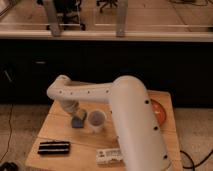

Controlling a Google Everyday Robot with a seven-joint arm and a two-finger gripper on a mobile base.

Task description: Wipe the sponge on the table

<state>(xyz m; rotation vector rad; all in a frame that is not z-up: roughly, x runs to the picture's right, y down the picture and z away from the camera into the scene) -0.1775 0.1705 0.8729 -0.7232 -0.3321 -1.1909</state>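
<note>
The table (54,129) is a light wooden top made of wide planks, and it fills the lower part of the camera view. The robot's white arm (102,94) comes in from the lower right, goes up over the table and bends down again on the left side.

The gripper (79,116) is at the end of the arm, low over the left-middle part of the table. It is dark and points down at the sponge (76,123). The sponge is a small blue-grey pad that lies flat on the wood, directly under the gripper and, as far as I can see, touching it. Whether the gripper is clamped on the sponge or only rests on top of it — this I cannot tell.

Just to the right of the sponge stands a clear cup (96,121), upright and very close to the gripper. Near the front left corner lies a black ridged block (54,147), well apart from the sponge. A flat white bottle (110,157) lies on its side at the front edge, partly beside the arm. On the right side of the table an orange round thing (159,112) shows behind the arm — most of it is hidden.

Behind the table there is a dark low wall (100,60).
</note>
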